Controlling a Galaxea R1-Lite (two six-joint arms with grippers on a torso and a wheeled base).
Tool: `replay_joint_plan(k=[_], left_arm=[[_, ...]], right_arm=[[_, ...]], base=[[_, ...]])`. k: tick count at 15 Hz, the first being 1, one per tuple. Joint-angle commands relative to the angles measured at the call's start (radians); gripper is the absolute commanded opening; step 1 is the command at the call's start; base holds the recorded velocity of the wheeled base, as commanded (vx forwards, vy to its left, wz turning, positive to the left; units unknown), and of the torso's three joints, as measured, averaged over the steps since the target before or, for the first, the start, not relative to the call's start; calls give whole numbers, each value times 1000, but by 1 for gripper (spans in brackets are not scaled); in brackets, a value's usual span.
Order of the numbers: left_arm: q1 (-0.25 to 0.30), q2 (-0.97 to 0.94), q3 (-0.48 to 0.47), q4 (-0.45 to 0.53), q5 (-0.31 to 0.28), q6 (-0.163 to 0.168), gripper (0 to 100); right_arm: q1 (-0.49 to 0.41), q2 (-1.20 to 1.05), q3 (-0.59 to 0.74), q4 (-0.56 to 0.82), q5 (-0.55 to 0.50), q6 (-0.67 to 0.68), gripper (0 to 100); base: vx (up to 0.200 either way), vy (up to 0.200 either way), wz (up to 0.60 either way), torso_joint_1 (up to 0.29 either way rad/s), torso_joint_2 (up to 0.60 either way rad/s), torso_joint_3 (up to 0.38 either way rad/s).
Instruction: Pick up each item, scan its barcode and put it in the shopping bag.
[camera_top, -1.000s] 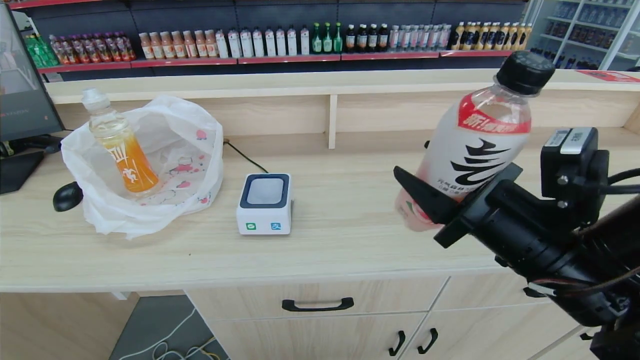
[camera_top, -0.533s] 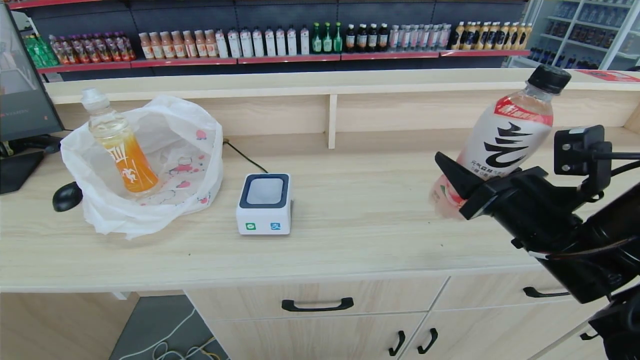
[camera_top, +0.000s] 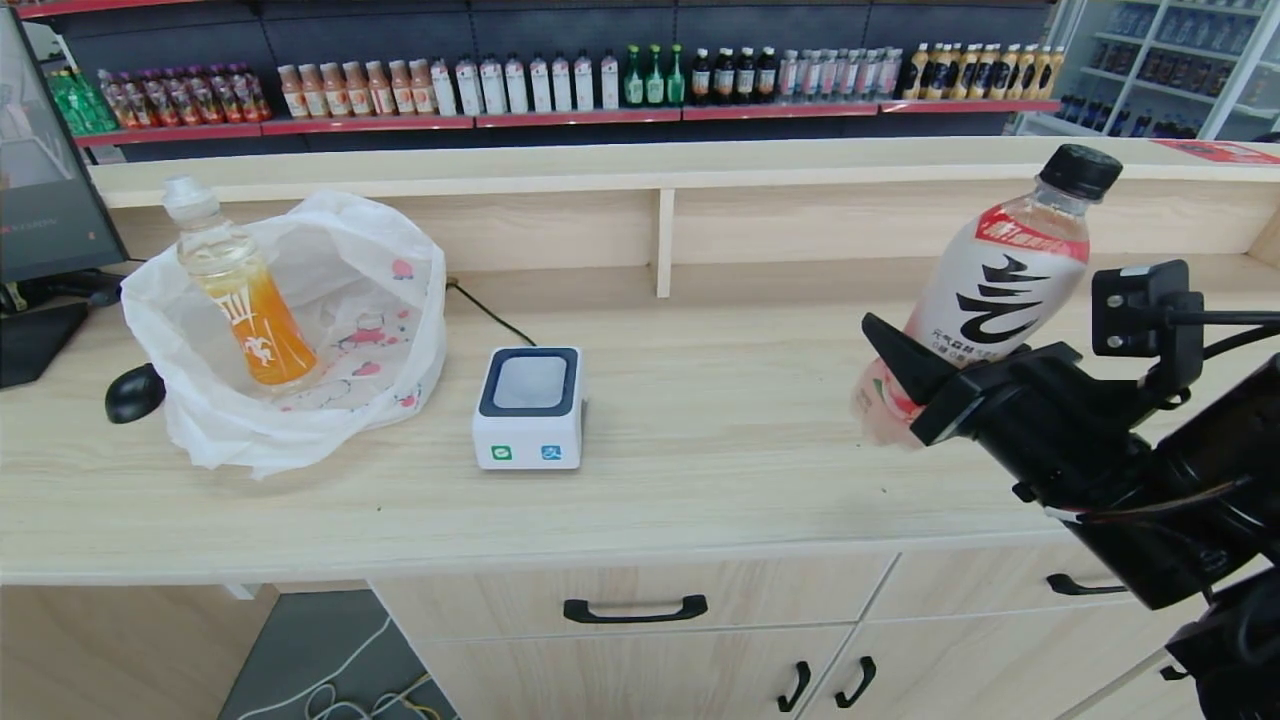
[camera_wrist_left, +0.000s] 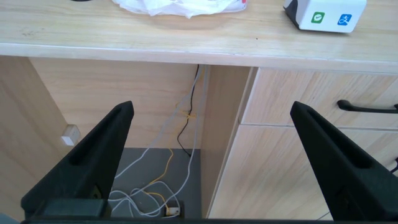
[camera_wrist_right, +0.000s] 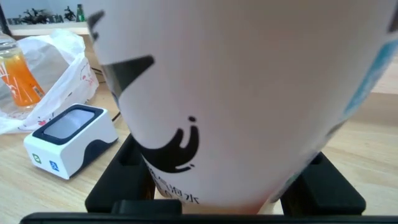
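Note:
My right gripper (camera_top: 935, 390) is shut on a pink drink bottle (camera_top: 985, 295) with a white label and a black cap, held tilted above the right part of the counter. Up close the same bottle (camera_wrist_right: 249, 93) sits between the right gripper's (camera_wrist_right: 224, 186) fingers. A white barcode scanner (camera_top: 529, 406) (camera_wrist_right: 69, 140) (camera_wrist_left: 326, 14) stands mid-counter, left of the bottle. At the left a white shopping bag (camera_top: 290, 330) (camera_wrist_right: 56, 68) (camera_wrist_left: 180, 6) holds an orange drink bottle (camera_top: 240, 290) (camera_wrist_right: 18, 74) upright. My left gripper (camera_wrist_left: 211, 162) hangs open in front of the counter's front edge, with nothing between its fingers.
A black mouse (camera_top: 135, 392) and a monitor (camera_top: 45, 170) sit at the counter's far left. A cable (camera_top: 490, 312) runs from the scanner to the back. A raised wooden ledge (camera_top: 660, 165) borders the counter behind. Drawers (camera_top: 635, 607) (camera_wrist_left: 323, 118) are below the front edge.
The right gripper carried the pink bottle right and away from the camera over the last second, then shifted it slightly left. The bag, scanner and orange bottle stayed put.

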Motion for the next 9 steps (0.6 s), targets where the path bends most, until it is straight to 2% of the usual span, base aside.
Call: replay_joint_plan(k=[1,3,6,9], left_arm=[[0,0,0,0,0,1,100],[0,0,0,0,0,-2,100],[0,0,0,0,0,-2,100],[0,0,0,0,0,-4,100]], right_arm=[[1,9,0,-1,0,-1,0],[2,18,-7,-1,2,-1,0],[2,13,-7,-1,2,-1,0],[2,16,-17,-1,2,-1,0]], base=[[0,0,0,0,0,0],[0,0,0,0,0,0],[-200,0,0,14,10,4],[0,0,0,0,0,0]])
